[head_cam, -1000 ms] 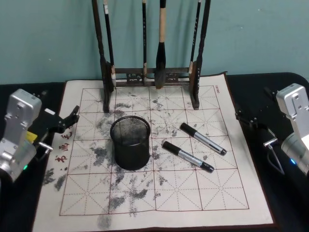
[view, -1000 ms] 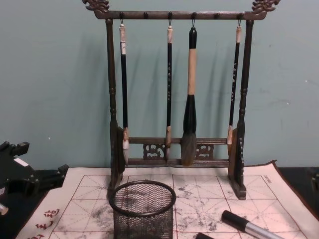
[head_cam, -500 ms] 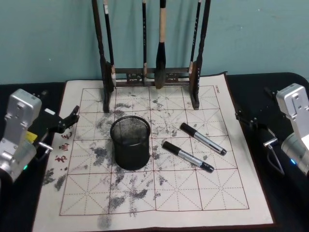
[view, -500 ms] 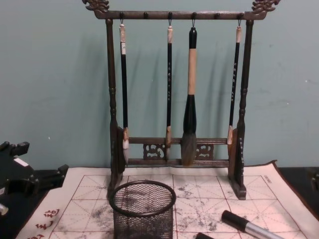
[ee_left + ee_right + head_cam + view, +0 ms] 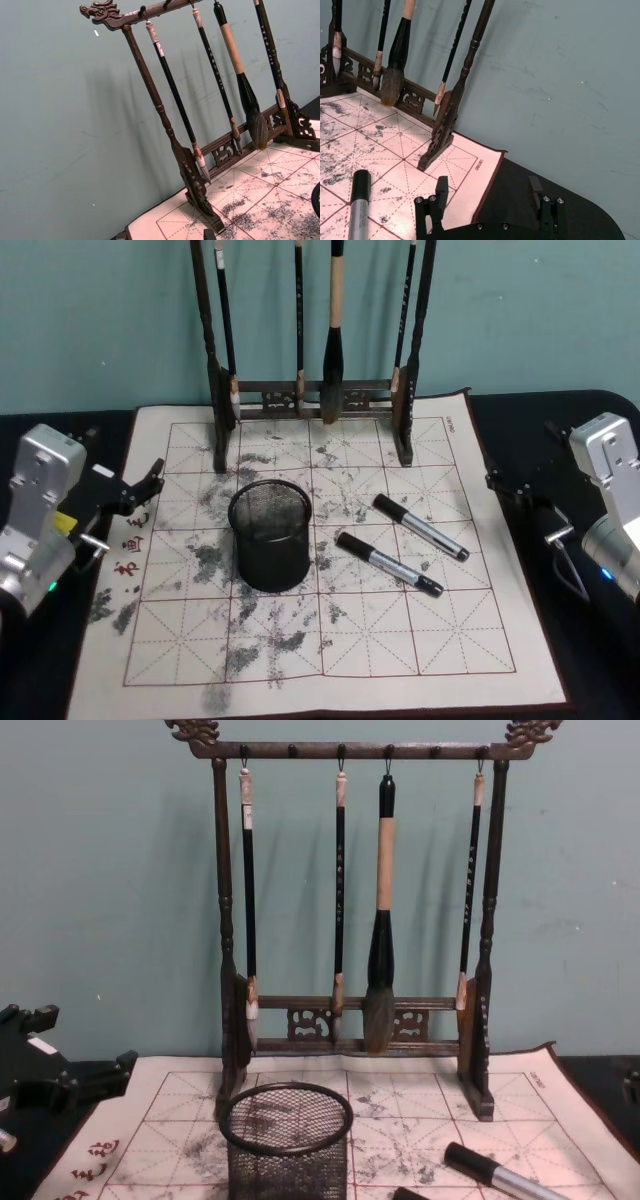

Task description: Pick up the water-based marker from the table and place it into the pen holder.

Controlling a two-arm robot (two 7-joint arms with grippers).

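Note:
Two water-based markers with black caps and silver barrels lie on the cream cloth, one [image 5: 420, 527] farther back and one [image 5: 388, 563] nearer; the farther one [image 5: 490, 1175] [image 5: 357, 212] also shows in the chest and right wrist views. The pen holder [image 5: 270, 533] [image 5: 285, 1140], a round black mesh cup, stands upright just left of them. My left gripper [image 5: 125, 490] [image 5: 65, 1055] hovers open at the cloth's left edge. Open and holding nothing, my right gripper [image 5: 520, 485] [image 5: 487, 192] sits over the black table [image 5: 560, 420] beside the cloth's right edge.
A tall dark wooden rack [image 5: 315, 390] [image 5: 355, 920] [image 5: 190, 165] with several hanging brushes stands at the cloth's back edge, behind the pen holder. The ink-stained gridded cloth [image 5: 330, 640] covers the middle of the table. A teal wall rises right behind.
The right arm has edged very slightly to the left. The markers, the pen holder and the left arm stand as before.

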